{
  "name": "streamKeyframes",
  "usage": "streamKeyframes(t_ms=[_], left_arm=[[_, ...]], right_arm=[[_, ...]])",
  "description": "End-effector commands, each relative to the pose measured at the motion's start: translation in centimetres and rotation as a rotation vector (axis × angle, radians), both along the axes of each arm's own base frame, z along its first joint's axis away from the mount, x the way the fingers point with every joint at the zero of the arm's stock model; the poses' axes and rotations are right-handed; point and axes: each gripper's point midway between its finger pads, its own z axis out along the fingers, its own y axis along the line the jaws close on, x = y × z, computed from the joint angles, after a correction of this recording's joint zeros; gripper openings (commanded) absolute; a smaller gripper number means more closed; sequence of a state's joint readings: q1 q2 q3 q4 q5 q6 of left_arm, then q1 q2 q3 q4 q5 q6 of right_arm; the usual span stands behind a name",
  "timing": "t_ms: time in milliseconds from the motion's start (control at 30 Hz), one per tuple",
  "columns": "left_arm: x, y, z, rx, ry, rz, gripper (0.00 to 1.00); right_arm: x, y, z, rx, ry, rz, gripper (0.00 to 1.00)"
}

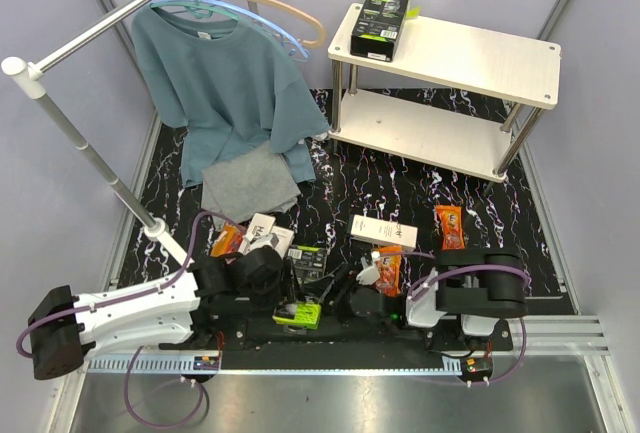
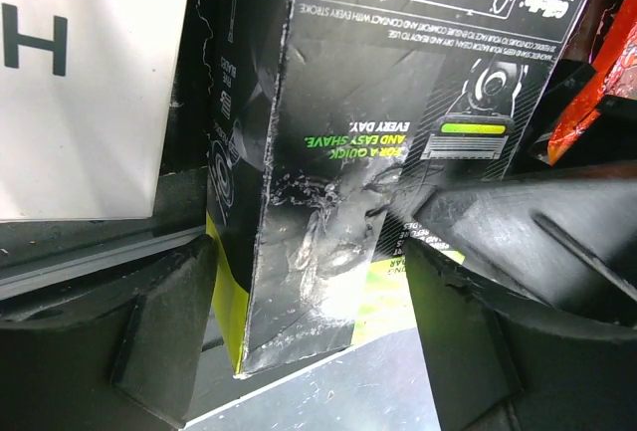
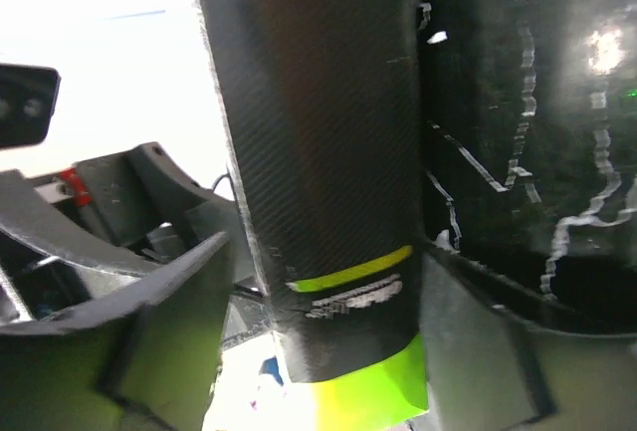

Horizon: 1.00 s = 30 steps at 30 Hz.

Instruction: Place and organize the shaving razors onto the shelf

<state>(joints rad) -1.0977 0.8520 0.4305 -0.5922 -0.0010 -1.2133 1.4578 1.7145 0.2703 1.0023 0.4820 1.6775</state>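
At the tabletop's near edge, a black-and-lime-green razor box (image 2: 328,202) stood between the wide-set fingers of the left gripper (image 2: 309,242) and the right gripper (image 3: 326,247). Whether either pinched it could not be told. A white cardboard box (image 2: 80,83) and an orange blister pack (image 2: 597,83) crowded it. The cream two-tier shelf (image 1: 480,58), at the far right corner, carried a second black-and-lime pack (image 1: 383,21), with open board beside it.

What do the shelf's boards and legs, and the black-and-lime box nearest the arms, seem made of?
Shelf boards: likely painted or laminated wood, matte cream, flat even surface. Legs: metal, bright silver sheen. Black-and-lime box: printed cardboard, glossy, with scuffed, whitened edges and creases.
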Motion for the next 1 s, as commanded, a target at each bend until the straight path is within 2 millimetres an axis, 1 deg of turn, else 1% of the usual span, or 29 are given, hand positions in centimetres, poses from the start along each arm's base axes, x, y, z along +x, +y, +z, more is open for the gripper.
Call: streamKeyframes(t_ms=[0,33,133,167,233,333,367,433,500,533,600,633,700,733,767,800,833,867,900,933,967], left_arm=[[0.3,-4.2,3.2,-0.212,-0.013,-0.029,0.76],[0.3,-4.2,3.2,-0.215,-0.016,-0.028,0.76],[0.4,-4.1,3.5,-0.225,-0.028,-0.031,0.78],[0.5,-4.1,3.8,-0.233,-0.034,-0.027,0.79],[0.6,-3.8,3.8,-0.225,-0.043,-0.022,0.82],[1.0,-3.2,4.6,-0.213,-0.077,-0.005,0.87],[1.2,-3.0,5.1,-0.217,-0.098,-0.005,0.91],[1.9,-2.0,5.8,-0.175,-0.140,0.025,0.94],[2.7,-0.9,7.1,-0.141,-0.196,0.047,0.98],[2.9,-0.6,7.5,-0.132,-0.214,0.051,0.99],[3.5,0.3,8.5,-0.103,-0.255,0.061,0.99],[3.6,0.5,8.8,-0.093,-0.265,0.063,0.99],[3.9,1.2,9.6,-0.065,-0.292,0.059,0.99],[4.0,1.3,9.7,-0.055,-0.298,0.059,0.99],[3.9,1.7,9.6,-0.036,-0.301,0.052,0.99],[4.1,1.7,10.2,-0.038,-0.315,0.058,0.99],[4.2,1.9,10.2,-0.031,-0.320,0.056,0.99],[4.2,2.2,10.1,-0.017,-0.320,0.057,0.99],[4.3,2.3,10.2,-0.012,-0.326,0.061,0.99],[4.3,2.4,10.2,-0.006,-0.327,0.062,0.99],[4.3,2.6,10.0,0.007,-0.326,0.062,0.99]], right_arm=[[-1.7,-0.1,-1.5,0.072,0.028,0.065,0.73],[-1.7,-0.1,-1.4,0.090,0.028,0.062,0.65],[-1.8,0.0,-1.7,0.131,0.037,0.065,0.56],[-1.8,0.1,-1.7,0.141,0.037,0.065,0.50],[-1.8,0.1,-1.5,0.146,0.033,0.067,0.45],[-1.7,0.0,-0.8,0.152,0.011,0.070,0.40],[-1.8,0.0,-0.6,0.151,0.003,0.075,0.38],[-1.7,0.1,0.1,0.163,-0.008,0.077,0.37],[-1.7,0.1,0.4,0.158,-0.023,0.083,0.36],[-1.8,0.2,1.1,0.172,-0.030,0.086,0.36],[-1.9,0.4,1.5,0.162,-0.054,0.101,0.35],[-1.8,0.5,2.4,0.180,-0.067,0.103,0.35],[-1.9,0.6,2.8,0.170,-0.088,0.116,0.34],[-2.0,0.9,4.1,0.195,-0.100,0.123,0.33],[-2.1,0.8,3.6,0.155,-0.110,0.138,0.33],[-2.1,1.2,4.2,0.154,-0.121,0.144,0.33],[-2.4,1.2,4.3,0.110,-0.135,0.166,0.33],[-2.4,1.9,5.3,0.106,-0.150,0.175,0.33],[-2.5,2.2,6.0,0.090,-0.165,0.187,0.33],[-2.5,1.8,5.9,0.011,-0.191,0.209,0.33],[-2.3,2.5,7.6,0.012,-0.213,0.211,0.33]])
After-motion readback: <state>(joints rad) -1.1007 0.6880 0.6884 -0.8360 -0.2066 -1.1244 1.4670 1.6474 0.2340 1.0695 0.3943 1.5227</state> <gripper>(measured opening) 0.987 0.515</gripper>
